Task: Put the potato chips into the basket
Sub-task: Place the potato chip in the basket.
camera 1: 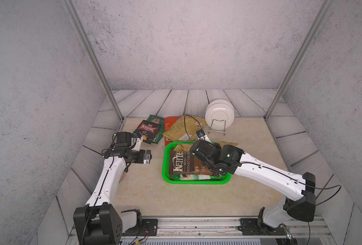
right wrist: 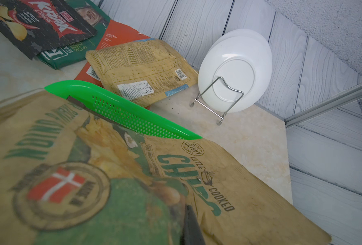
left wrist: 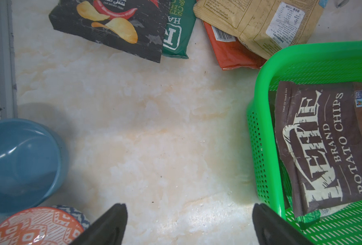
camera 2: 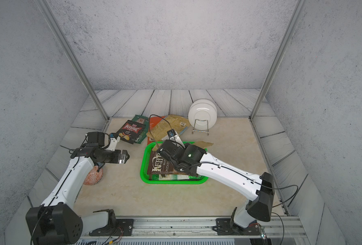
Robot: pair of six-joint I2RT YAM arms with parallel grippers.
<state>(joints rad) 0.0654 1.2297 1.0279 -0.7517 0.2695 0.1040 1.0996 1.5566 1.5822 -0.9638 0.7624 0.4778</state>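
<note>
So my right arm comes off the near rail, elbow up on the right side, forearm stretched in over the basket (camera 1: 165,167) with the wrist tipped down. My right gripper (right wrist: 189,212) is pinched tight on a tan kettle-cooked chips bag (right wrist: 112,180), which sits over the basket's far end with a corner poking past the rim. The brown Kettle bag (camera 1: 182,164) is already lying inside, on top of a green-white bag (camera 1: 195,177). My left arm is angled up and forward, and my left gripper (left wrist: 188,222) is spread wide over bare table between the blue bowl (left wrist: 23,159) and the basket. The black Krak bag (camera 1: 148,130), mustard-yellow bag (camera 1: 180,129) and orange-red bag (camera 1: 168,125) lie on the table behind the basket.
</note>
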